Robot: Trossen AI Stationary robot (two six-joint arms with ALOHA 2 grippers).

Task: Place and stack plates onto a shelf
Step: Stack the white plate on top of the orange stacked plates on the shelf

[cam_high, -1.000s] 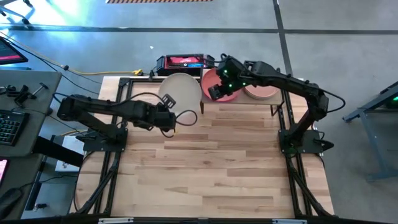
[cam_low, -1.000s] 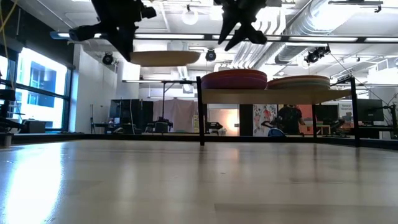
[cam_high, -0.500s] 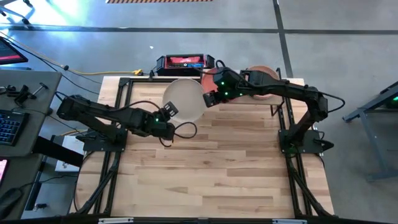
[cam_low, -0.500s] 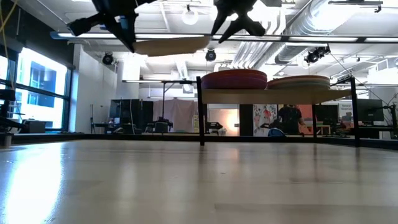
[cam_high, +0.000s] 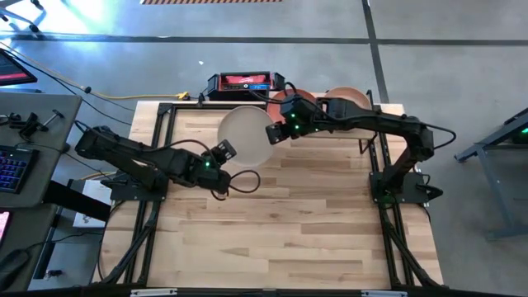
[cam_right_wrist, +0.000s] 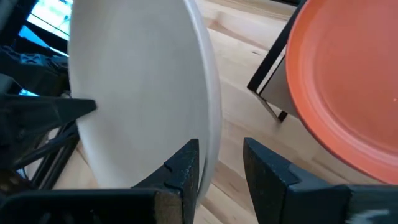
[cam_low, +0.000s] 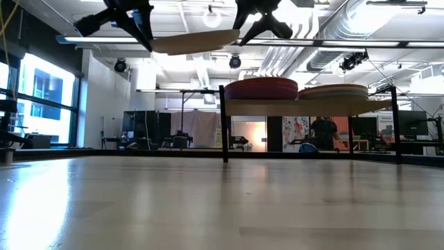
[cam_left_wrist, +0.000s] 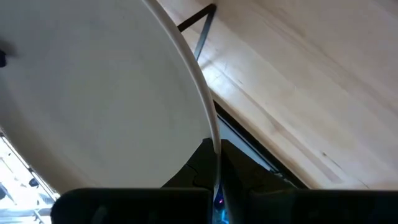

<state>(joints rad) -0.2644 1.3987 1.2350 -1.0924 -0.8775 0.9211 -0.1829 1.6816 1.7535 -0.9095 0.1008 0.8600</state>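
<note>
A cream plate hangs above the table's far part, left of the shelf, with my left gripper shut on it. My right gripper is open at the plate's opposite side. Its two fingers stand on either side of the rim, and I cannot tell whether one touches it. On the shelf a reddish plate stack and a tan stack rest on their undersides. The rust orange top plate shows in the right wrist view. My left gripper pinches the cream plate's rim between its two fingers, on the side toward the table's near left. The fingers come slanting down from the left. The plate is lifted clear of table and shelf, nearly flat, its shelf-side edge a little higher.
The shelf's thin black legs stand on the far right of the pale wooden tabletop. A black and red box lies beyond the table's far edge. The near half of the table is bare wood.
My left gripper has lifted the cream plate a little higher, and the plate's shelf-side edge has tipped up. My right gripper has come off the shelf toward the table's left and now stands around the plate's rim, still open.
</note>
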